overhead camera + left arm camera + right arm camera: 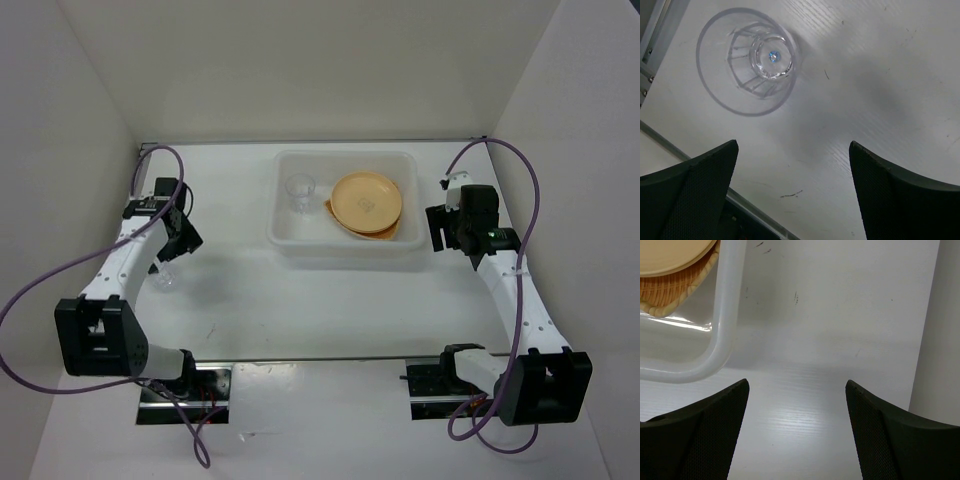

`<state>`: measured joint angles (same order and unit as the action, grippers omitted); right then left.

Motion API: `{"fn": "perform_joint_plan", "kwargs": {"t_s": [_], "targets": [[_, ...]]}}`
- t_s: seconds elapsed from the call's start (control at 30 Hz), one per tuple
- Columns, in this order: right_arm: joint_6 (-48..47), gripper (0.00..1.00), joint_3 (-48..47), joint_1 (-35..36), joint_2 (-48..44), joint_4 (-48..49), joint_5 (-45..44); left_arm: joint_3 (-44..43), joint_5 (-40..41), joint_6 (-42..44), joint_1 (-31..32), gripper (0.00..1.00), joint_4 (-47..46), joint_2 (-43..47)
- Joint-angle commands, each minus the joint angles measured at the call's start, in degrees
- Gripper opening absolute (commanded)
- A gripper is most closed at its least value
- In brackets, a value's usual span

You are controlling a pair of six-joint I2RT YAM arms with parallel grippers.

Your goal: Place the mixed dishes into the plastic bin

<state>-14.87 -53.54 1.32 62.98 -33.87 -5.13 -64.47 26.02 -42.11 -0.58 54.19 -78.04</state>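
- The left pincer (pixel 792 147) is spread wide and holds nothing.
- A small clear cup (pixel 757 57) stands on the surface (pixel 880 90) just ahead of the pincer's tips, not between them. This cup is outside the bin, off to the bin's left and nearer the arms.
- The right pincer (pixel 796 385) is spread too, and it is empty. It hangs just beside the bin's right end.
- The bin (pixel 727 315) already has dishes in it. An orange plate (pixel 367 198) sits on top of a woven plate (pixel 670 295) in the bin's right half. A second cup (pixel 299 192) stands in the bin's left half.
- I cannot tell how many plates are in that stack.
- Most of the job looks done. The cup outside the bin is the only dish I can see left. I think the left pincer must grab it and carry it over to the bin.
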Motion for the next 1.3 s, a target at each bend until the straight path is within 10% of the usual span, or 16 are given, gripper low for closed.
{"fn": "perform_joint_plan", "kwargs": {"t_s": [0.0,0.37,0.47,0.5,0.57,0.73,0.93,1.0,1.27], "targets": [[-0.3,0.83,0.3,0.4,-1.0,1.3,0.3,-0.2,-0.4,5.0,-1.5,0.98,-5.2,-3.6],[-0.3,0.84,0.3,0.4,-1.0,1.8,0.3,-0.2,1.8,9.8,-3.7,0.87,-11.2,-14.2],[-0.3,0.84,0.3,0.4,-1.0,1.8,0.3,-0.2,1.8,9.8,-3.7,0.52,-11.7,-14.2],[-0.3,0.84,0.3,0.4,-1.5,1.8,0.3,-0.2,1.8,9.8,-3.7,0.16,-11.7,-14.2],[-0.3,0.84,0.3,0.4,-1.5,1.8,-0.2,-2.1,2.5,9.8,-3.7,0.0,-10.7,-13.3],[-0.3,0.84,0.3,0.4,-1.5,1.8,-0.2,-13.6,-3.8,9.8,-3.7,0.0,-9.8,-5.7],[-0.3,0.84,0.3,-0.1,-1.5,1.8,-0.2,-20.0,-42.9,11.6,1.4,0.0,-34.5,3.5],[-0.3,0.84,0.3,-0.1,-1.5,1.8,-0.2,-27.0,-48.9,14.7,4.9,0.0,-26.8,-5.0],[-0.3,0.84,0.3,-0.1,-1.5,1.8,-0.2,-49.1,-24.0,26.1,27.6,0.0,-5.6,-27.9]]}}
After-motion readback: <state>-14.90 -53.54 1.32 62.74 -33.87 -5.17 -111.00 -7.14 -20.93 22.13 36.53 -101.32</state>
